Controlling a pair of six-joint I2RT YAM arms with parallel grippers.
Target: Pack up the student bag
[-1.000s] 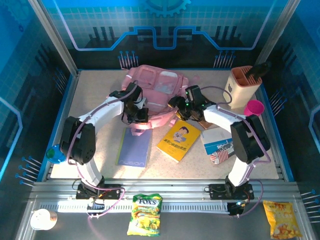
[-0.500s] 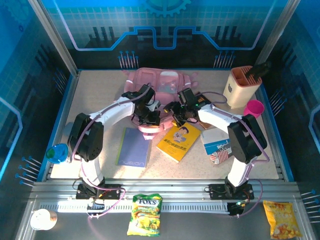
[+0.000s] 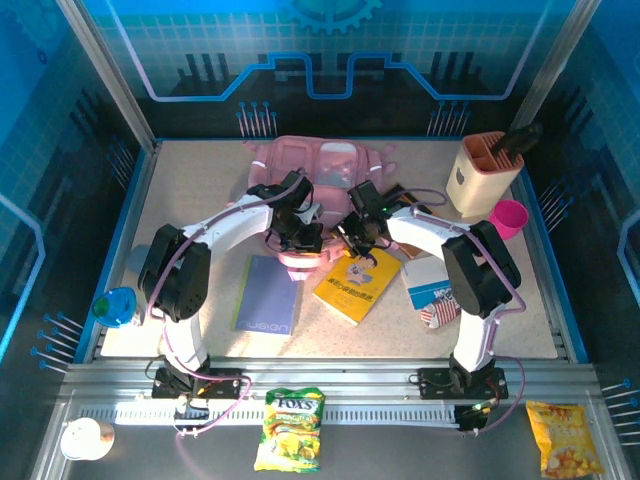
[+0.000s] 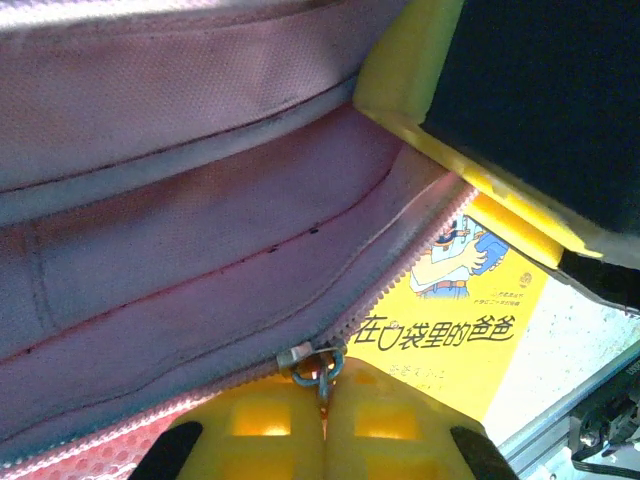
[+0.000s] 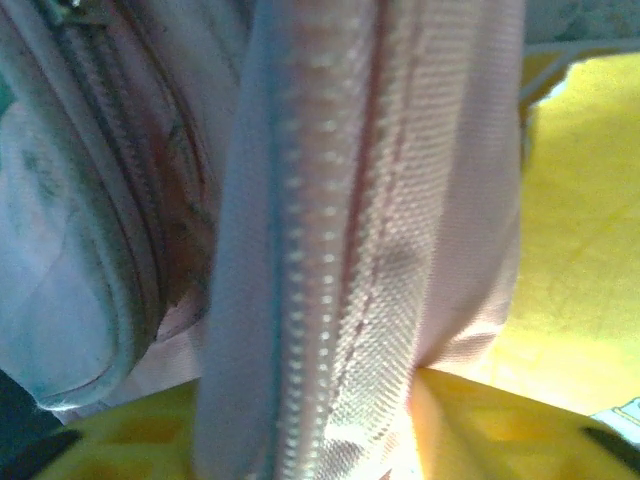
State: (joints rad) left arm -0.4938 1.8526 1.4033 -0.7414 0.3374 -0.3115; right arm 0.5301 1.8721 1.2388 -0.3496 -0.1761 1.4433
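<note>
Top view: student bag [image 3: 315, 165] lies at the far centre of the bench [image 3: 190, 200]. Left pincer [image 3: 300, 238] and right pincer [image 3: 352, 235] sit side by side at the bag's near edge, close together. A yellow book [image 3: 358, 285] lies just nearer than them, with a purple notebook [image 3: 268, 295] to its left. Left wrist view: left pincer [image 4: 322, 395] is pressed together, pinching the metal zip pull [image 4: 318, 362] on the bag's zip. Pink fabric spreads above the fingers, and the yellow book shows past the edge. Right wrist view: right pincer [image 5: 300, 445] is half open around the bag's zipped edge. The fabric rises straight up from between its yellow fingers.
</note>
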